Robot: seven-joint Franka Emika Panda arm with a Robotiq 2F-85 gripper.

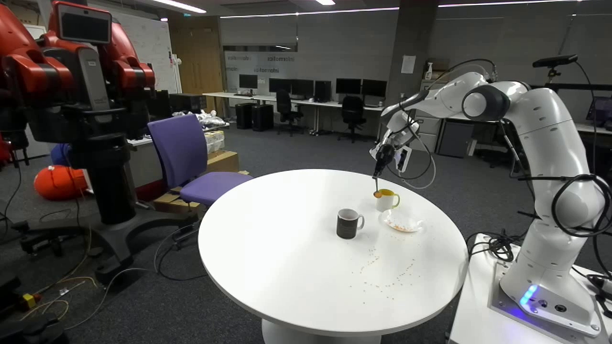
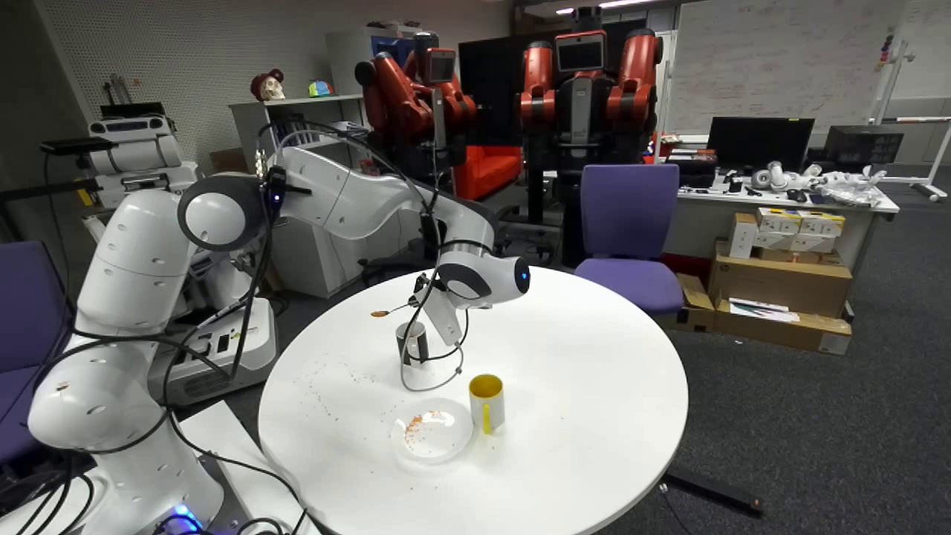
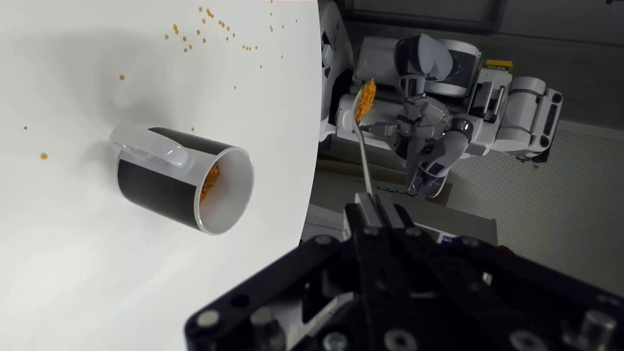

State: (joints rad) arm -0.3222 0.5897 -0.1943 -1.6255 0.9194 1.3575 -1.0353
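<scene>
Grains (image 3: 366, 100), orange and tiny, heap the slim metal spoon (image 3: 362, 148) that the black two-fingered gripper (image 3: 374, 199) pinches tight. The spoon hangs above the round white table (image 1: 277, 248), near the black-and-white cylindrical mug (image 3: 180, 194).

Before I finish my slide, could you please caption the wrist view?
A spoon of orange bits gripped in the hand, a black-and-white mug on the table.

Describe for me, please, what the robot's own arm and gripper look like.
The arm is glossy white, with rounded segments and dark grey joint bands. Black and grey cables loop along it, and a blue light glows at its base. The gripper is black, built of jointed links with round metallic screw heads, and its fingertips are pale grey.
</scene>
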